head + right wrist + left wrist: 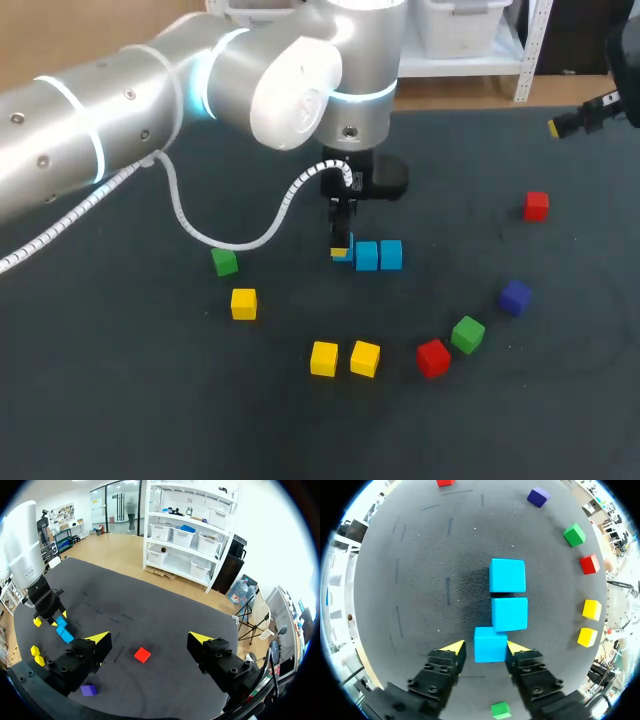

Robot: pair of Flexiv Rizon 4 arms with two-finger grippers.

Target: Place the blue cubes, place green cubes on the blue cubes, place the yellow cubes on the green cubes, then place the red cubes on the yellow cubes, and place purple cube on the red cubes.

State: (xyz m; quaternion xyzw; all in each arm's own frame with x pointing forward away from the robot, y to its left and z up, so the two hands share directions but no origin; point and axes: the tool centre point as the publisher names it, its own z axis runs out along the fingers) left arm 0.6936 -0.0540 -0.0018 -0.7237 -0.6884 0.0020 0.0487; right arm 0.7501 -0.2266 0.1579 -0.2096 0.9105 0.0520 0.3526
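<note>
Because the blue cubes form the bottom layer of the build, the left arm (150, 100) reaches across to the middle of the table (120, 400) and points its wrist straight down over a row of them. Two blue cubes (509, 614) sit side by side with a narrow gap between them, and a third blue cube (490, 644) rests against the end of that row, set slightly off line. The left jaws straddle this third cube. One yellow tip looks to be against it and a thin strip of table shows at the other, so the jaws seem just barely open, not clamped.

The right arm (600, 105) hangs at the far right edge of the table, out of the way. Its jaws are spread wide and empty, above a red cube (142, 654).

Waiting loose around the row are two green cubes (224, 262), three yellow cubes (324, 358), another red cube (433, 357) and the purple cube (515, 297), none of them stacked yet.
</note>
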